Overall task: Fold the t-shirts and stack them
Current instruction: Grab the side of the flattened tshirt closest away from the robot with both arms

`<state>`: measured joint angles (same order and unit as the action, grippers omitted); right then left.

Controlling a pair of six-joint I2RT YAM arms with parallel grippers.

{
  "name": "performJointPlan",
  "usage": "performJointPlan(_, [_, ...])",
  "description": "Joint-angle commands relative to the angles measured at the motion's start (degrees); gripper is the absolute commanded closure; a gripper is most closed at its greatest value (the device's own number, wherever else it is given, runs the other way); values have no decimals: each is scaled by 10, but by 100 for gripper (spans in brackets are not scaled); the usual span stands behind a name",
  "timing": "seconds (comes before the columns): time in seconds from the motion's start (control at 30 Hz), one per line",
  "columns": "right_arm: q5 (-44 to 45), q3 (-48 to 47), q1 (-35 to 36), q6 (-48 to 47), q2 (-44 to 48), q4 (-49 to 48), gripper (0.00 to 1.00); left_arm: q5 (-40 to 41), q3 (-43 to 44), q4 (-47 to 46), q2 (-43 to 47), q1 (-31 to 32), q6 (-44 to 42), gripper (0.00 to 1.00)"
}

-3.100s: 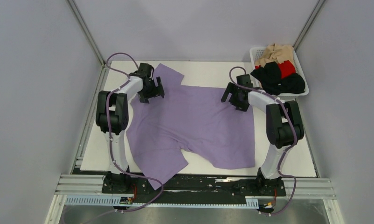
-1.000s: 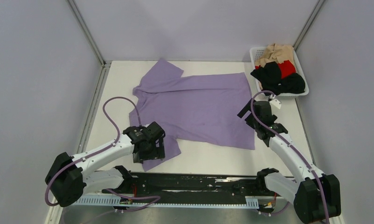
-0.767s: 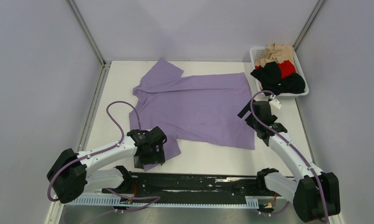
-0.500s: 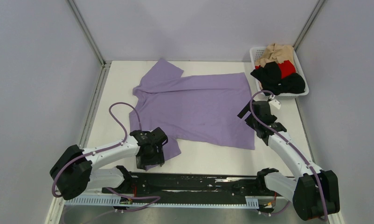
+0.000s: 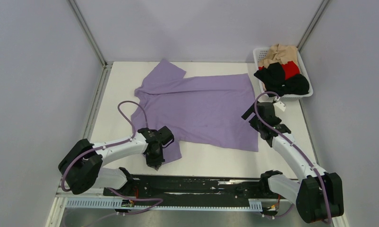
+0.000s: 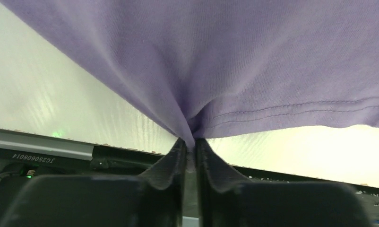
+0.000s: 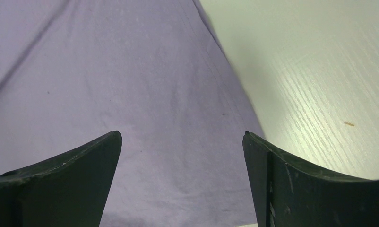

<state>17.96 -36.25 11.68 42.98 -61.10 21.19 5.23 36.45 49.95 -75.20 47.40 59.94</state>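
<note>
lavender t-shirt (image 5: 202, 106) lies spread flat mid tabletop (image 5: 216, 158), neck end to the left, bottom hem to the right. far sleeve (image 5: 166, 72) points to the back edge. near sleeve (image 5: 172, 150) points to the arm bases.

left claw (image 5: 156, 161) is at the near-left corner of the shirt, on the near sleeve. left wrist view: claw (image 6: 190, 143) is pinched tight on a fold of the purple cloth, fingers (image 6: 171, 163) nearly meeting, only fabric between them. the cloth fans up and away from the pinch. the double-stitched sleeve hem runs off to the right of the grip. bare tabletop shows under the cloth on both sides, so that bit of sleeve is tented off the surface.

right claw (image 5: 254, 120) sits at the right side of the shirt, by the bottom hem, near its near-right corner. right wrist view: claw (image 7: 182, 137) is spread wide and grips nothing. 2 fingers (image 7: 83, 161) frame flat purple cloth, and the hem edge runs diagonally toward the right finger with bare tabletop past it. cannot tell if the tips touch the cloth.

basket (image 5: 258, 51) sits at the far-right corner, well apart from the left claw but close to the right one. it holds a crumpled pile: tan t-shirt (image 5: 279, 53) at the back, red t-shirt (image 5: 291, 69) in the middle, black t-shirt (image 5: 278, 78) in front, spilling over the near rim. lavender shirt's far-right corner is near the basket, not touching it.
</note>
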Motion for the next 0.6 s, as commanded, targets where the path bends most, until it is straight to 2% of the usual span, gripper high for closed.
performJointPlan(0.0, [0,-7,-4,54,11,38,0,17,-24,-63,-1,3,-12,99])
performJointPlan(0.2, [-30,6,-4,70,56,143,0,25,-9,-23,52,3,-55,100])
performJointPlan(0.37, [-60,30,-4,98,81,214,1,14,-17,-31,93,3,-87,100])
performJointPlan(0.47, [-78,50,-4,119,76,224,8,7,-19,-34,105,3,-97,100])
performJointPlan(0.57, [-95,63,-4,141,64,228,20,-5,-21,-35,109,3,-98,100])
